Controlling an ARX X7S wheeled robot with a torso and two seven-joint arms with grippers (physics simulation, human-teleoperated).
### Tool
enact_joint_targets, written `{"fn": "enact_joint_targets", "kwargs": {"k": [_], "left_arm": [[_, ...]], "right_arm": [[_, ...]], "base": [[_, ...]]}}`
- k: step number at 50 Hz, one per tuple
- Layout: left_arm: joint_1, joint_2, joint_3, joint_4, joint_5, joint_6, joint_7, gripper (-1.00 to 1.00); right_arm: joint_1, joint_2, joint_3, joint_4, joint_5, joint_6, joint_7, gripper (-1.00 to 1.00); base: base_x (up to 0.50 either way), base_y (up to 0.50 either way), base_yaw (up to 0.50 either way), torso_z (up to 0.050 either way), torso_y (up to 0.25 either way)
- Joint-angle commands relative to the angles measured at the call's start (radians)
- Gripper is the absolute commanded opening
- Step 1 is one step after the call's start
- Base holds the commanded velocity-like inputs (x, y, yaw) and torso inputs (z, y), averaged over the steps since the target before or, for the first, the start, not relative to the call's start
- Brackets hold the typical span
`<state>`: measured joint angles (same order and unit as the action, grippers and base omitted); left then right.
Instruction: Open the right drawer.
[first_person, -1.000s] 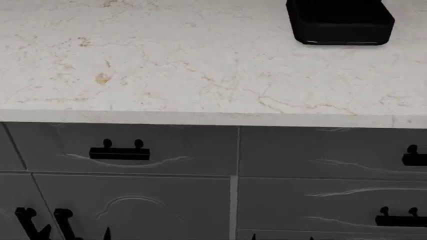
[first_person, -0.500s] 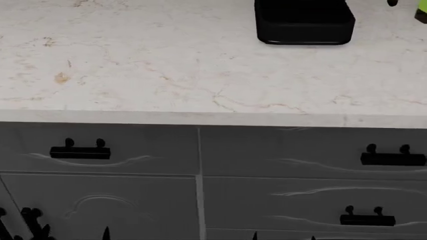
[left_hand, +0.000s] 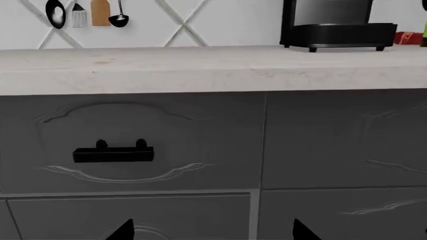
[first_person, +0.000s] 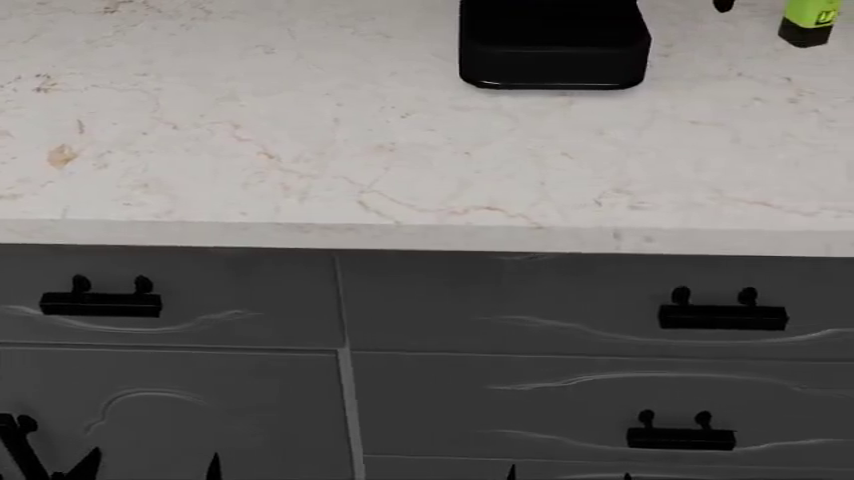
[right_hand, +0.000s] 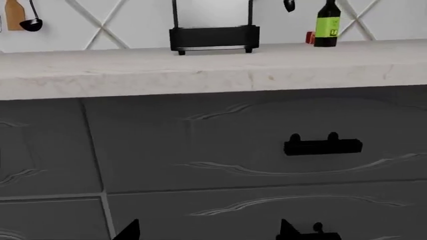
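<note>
Nearest the cameras, dark finger tips (right_hand: 127, 231) of the right gripper poke in, spread apart with bare cabinet front between them; the left gripper's fingers (left_hand: 123, 231) are parted the same way, gripping nothing. Just beyond, the right drawer (first_person: 587, 305) sits flush and closed under the surface's lip, its black bar handle (first_person: 721, 314) toward the right, open room all around it. Beside it, the narrower drawer (first_person: 167, 298) carries a like handle (first_person: 100, 301). Up top, the marble surface (first_person: 267, 140) holds a black appliance base (first_person: 554, 45) and a green-labelled bottle (right_hand: 327, 25); its writing is too small to read.
</note>
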<state>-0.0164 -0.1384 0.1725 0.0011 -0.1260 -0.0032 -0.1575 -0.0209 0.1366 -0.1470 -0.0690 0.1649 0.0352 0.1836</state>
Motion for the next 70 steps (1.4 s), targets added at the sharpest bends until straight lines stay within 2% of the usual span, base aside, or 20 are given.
{"fn": "enact_joint_targets", "kwargs": {"k": [1,7,26,48,70], "left_arm": [[-0.003,-0.007,0.008,-0.005,-0.007,0.004,-0.008,1.0],[-0.002,-0.011,0.013,0.001,-0.011,0.0,-0.012,1.0],[-0.002,-0.022,0.024,0.003,-0.022,0.005,-0.024,1.0],[-0.006,-0.03,0.035,-0.004,-0.037,0.012,-0.037,1.0],[-0.004,-0.042,0.048,0.011,-0.046,0.007,-0.051,1.0]], "right_arm": [[-0.002,0.005,-0.016,0.016,-0.013,-0.021,0.014,1.0],[-0.006,0.01,-0.017,-0.052,0.01,0.052,0.029,1.0],[0.016,0.008,-0.023,0.109,0.017,-0.088,0.01,1.0],[0.007,0.025,-0.038,0.048,0.034,-0.039,0.034,1.0],[0.016,0.031,-0.057,0.091,0.032,-0.072,0.041,1.0]], "base": [[0.0,-0.2,0.0,0.0,0.0],[0.0,-0.2,0.0,0.0,0.0],[0.0,-0.2,0.0,0.0,0.0],[0.0,-0.2,0.0,0.0,0.0],[0.0,-0.13,0.0,0.0,0.0]]}}
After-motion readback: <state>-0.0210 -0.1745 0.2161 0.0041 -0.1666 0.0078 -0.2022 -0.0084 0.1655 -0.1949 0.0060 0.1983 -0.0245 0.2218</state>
